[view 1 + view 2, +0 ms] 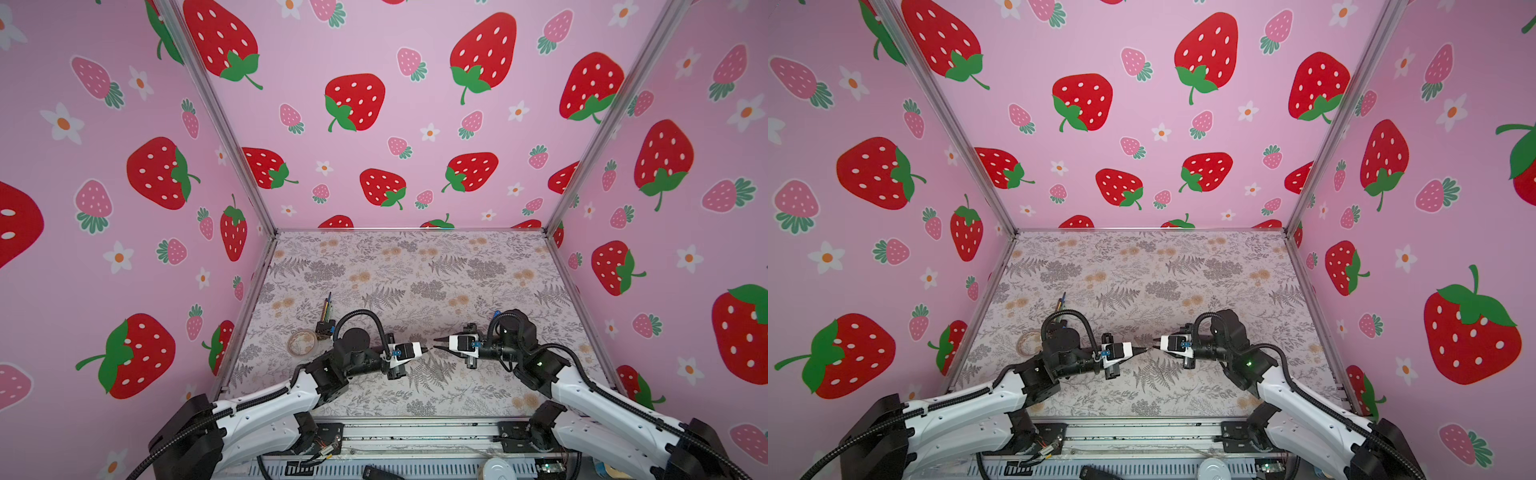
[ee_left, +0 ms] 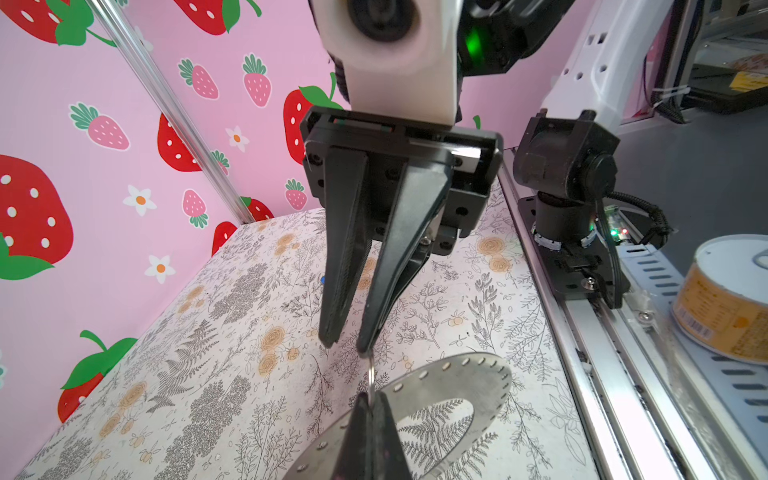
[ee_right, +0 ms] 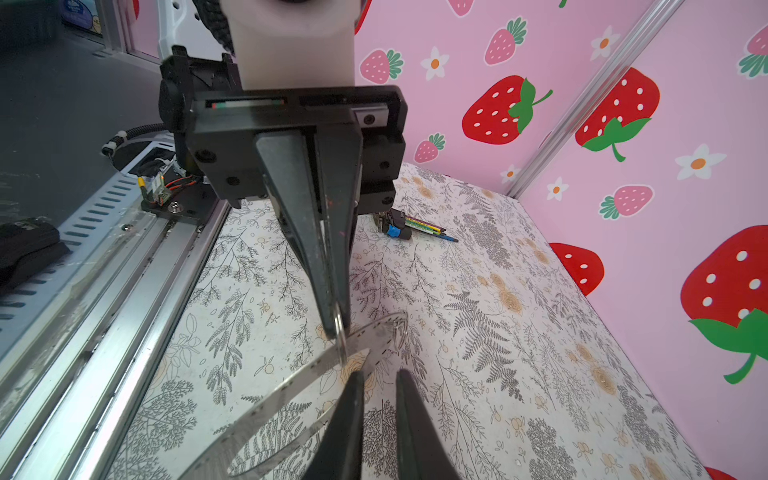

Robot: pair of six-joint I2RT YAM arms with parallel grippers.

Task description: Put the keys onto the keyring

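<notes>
**A:** Which step are we on?

**B:** Threading. Both arms meet tip to tip above the table (image 1: 415, 270), mid workspace. The left gripper (image 2: 371, 401) is clamped on the key loop (image 2: 371, 376), a small silver ring held edge-on and poking out past its tips.

**A:** Blue tag?

**B:** Something small and blue shows on the table behind the right gripper. It may be the tag, can't tell.

**A:** Keyring?

**B:** The keyring (image 2: 451, 384) is the grey disc with rim holes, tilted, right at the two sets of tips. The loop crosses its rim in both wrist views. I can't tell if the loop is already through a rim hole. I also can't tell if the disc hangs from it or leans on the table.

**A:** Right side?

**B:** The right gripper (image 2: 348, 347) has its jaws a narrow gap apart, with nothing clamped that I can see. One fingertip (image 2: 365, 347) is touching or just beside the top of the loop.

**A:** Next move?

**B:** My read is that right should pinch the disc's rim to steady it, not the loop. Left then turns the loop so its split end feeds through a hole. It's thin metal on thin metal, so it needs fine alignment and slow, small wrist motion. The risk is the loop twisting out of the left pinch.
</notes>
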